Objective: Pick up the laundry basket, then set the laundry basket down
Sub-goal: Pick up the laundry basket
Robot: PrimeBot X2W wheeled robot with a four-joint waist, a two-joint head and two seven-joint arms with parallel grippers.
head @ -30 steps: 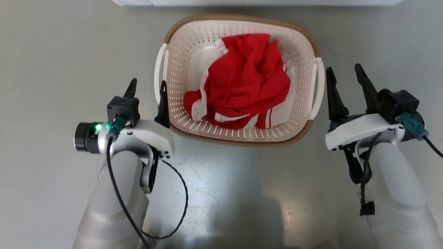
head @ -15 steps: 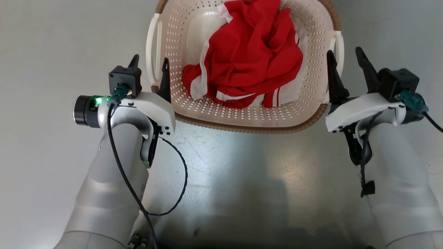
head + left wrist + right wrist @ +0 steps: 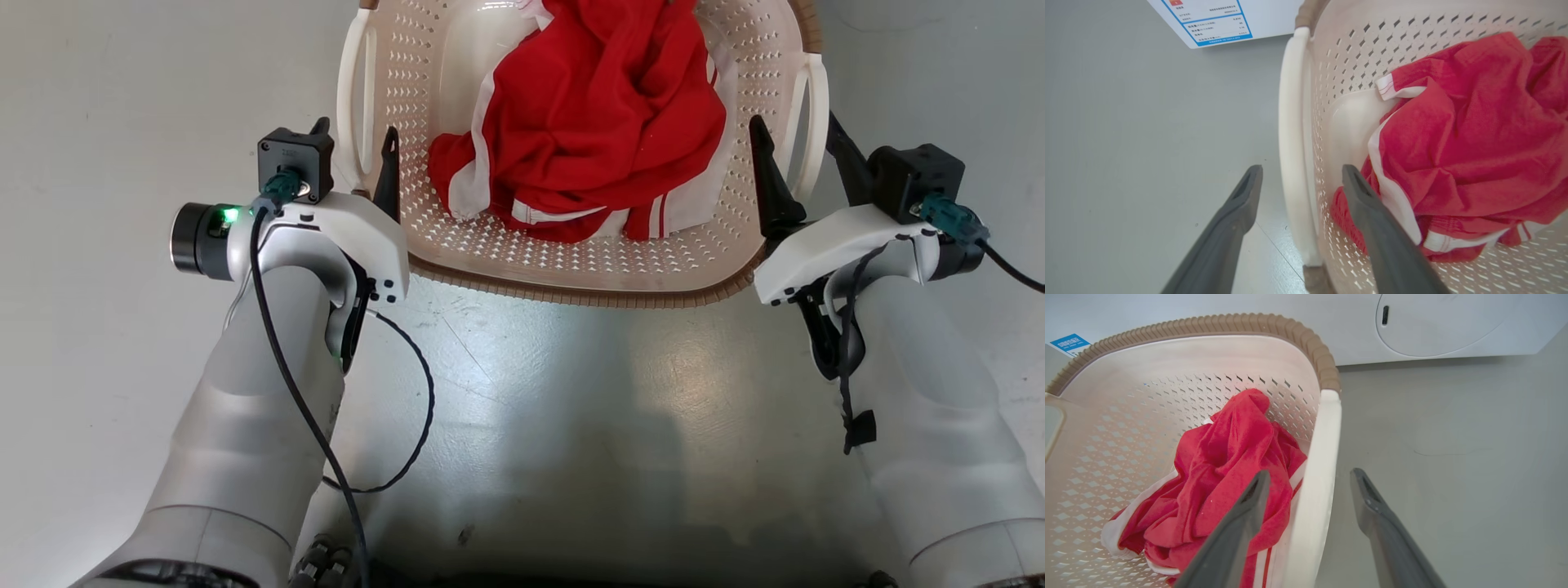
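Grey floor (image 3: 571,425) carries our laundry basket (image 3: 571,269), set between both arms. Our left claw (image 3: 355,129) is spread, astride the left loop handle (image 3: 1292,143), one finger inside and one outside. Our right claw (image 3: 792,122) is likewise spread astride the right handle (image 3: 1318,477). Within the basket lies a crumpled red garment (image 3: 604,122) with white trim. Beyond stands a white washing machine (image 3: 1412,326).

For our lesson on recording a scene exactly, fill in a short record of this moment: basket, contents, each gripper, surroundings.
Basket: cream, perforated, brown rim, on the floor
Contents: red garment with white trim
Left gripper: open, one finger inside the basket, one outside the left handle
Right gripper: open, straddling the right handle the same way
Behind: white washing machine
Grip: neither handle clamped yet
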